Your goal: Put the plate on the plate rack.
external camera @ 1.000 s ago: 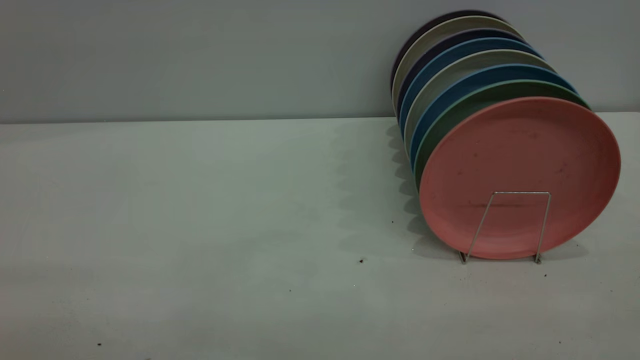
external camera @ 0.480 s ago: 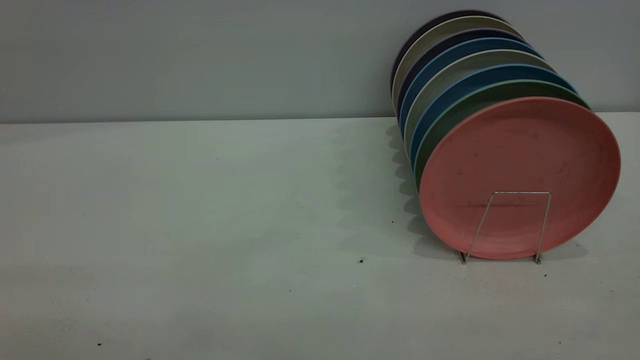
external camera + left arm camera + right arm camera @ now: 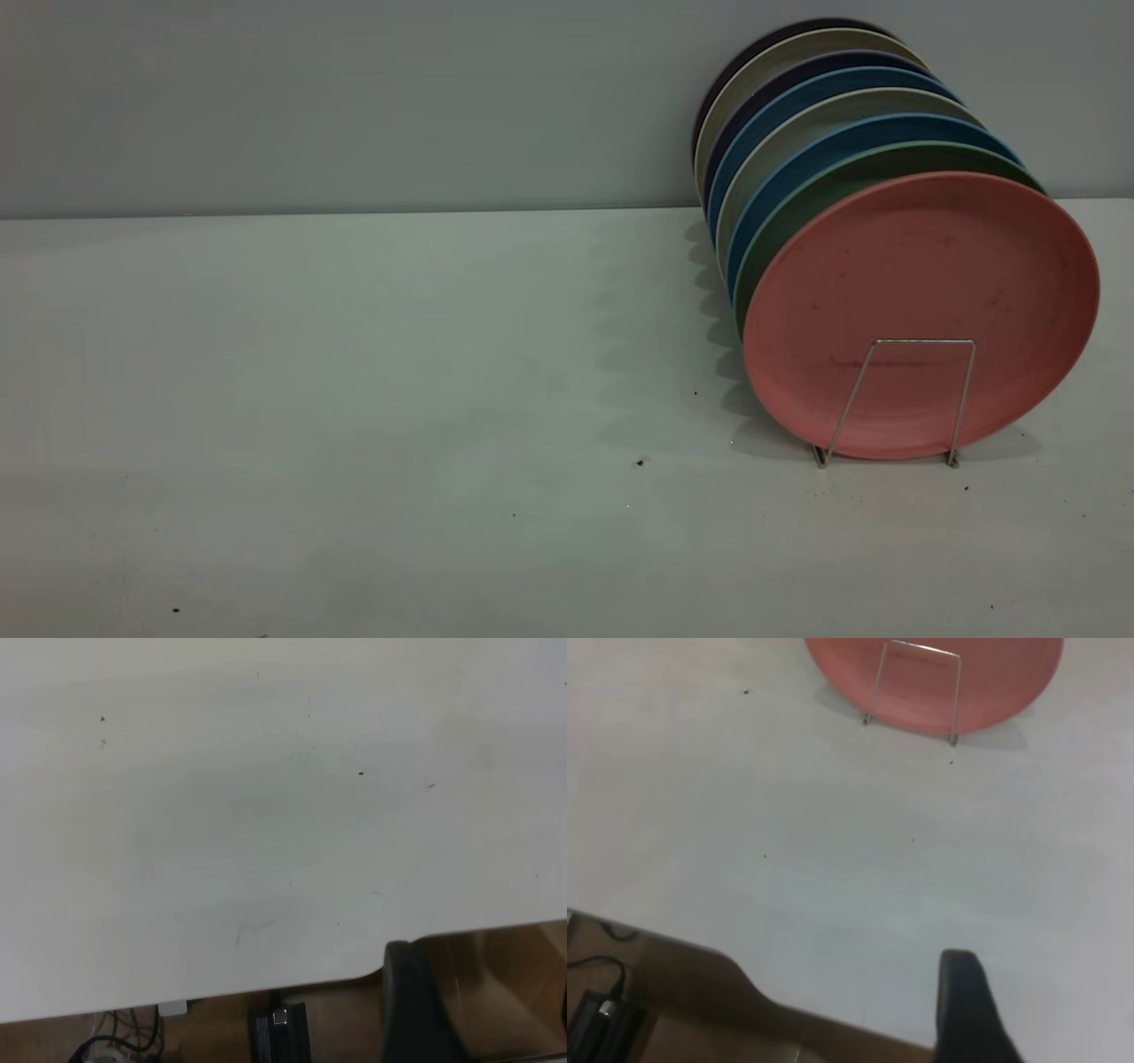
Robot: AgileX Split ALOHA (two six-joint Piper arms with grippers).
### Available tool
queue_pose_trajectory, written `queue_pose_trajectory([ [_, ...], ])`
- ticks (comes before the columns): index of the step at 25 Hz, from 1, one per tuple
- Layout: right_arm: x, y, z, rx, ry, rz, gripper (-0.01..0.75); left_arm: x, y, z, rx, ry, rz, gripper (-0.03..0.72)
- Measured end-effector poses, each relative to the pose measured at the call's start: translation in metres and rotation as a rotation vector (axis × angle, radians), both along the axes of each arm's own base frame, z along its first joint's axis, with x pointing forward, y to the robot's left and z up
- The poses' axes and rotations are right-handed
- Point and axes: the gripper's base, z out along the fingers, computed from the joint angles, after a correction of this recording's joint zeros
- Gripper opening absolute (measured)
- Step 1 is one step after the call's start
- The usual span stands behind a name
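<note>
The salmon-pink plate (image 3: 921,292) stands upright at the front of a row of plates in the silver wire plate rack (image 3: 912,342), behind its front loop, at the table's right. In the right wrist view the plate (image 3: 992,682) and the rack loop (image 3: 921,651) lie far ahead. Only a dark part of my right gripper (image 3: 966,1014) shows, back over the table's near edge and holding nothing. Only a dark part of my left gripper (image 3: 416,1010) shows, beyond the table's edge. Neither arm shows in the exterior view.
Behind the pink plate stand a green plate (image 3: 797,208), blue plates (image 3: 771,182) and several grey and dark ones. The grey wall (image 3: 354,97) is close behind the row. The table (image 3: 354,399) has dark specks. Cables and a black box (image 3: 279,1032) lie below its edge.
</note>
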Motion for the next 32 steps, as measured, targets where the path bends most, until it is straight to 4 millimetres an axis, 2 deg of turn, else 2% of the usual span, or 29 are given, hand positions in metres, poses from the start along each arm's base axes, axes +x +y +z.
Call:
queue_pose_trajectory([
  [6, 0.0, 0.0, 0.0, 0.001, 0.0, -0.001, 0.46, -0.003, 0.0, 0.0, 0.0, -0.019, 0.0, 0.435],
  [14, -0.021, 0.0, 0.0, 0.0, -0.147, -0.001, 0.46, -0.031, 0.0, -0.001, -0.002, -0.212, 0.001, 0.435],
  [32, -0.024, 0.0, 0.0, 0.001, -0.163, -0.001, 0.46, -0.032, 0.0, -0.001, -0.002, -0.216, 0.0, 0.435],
])
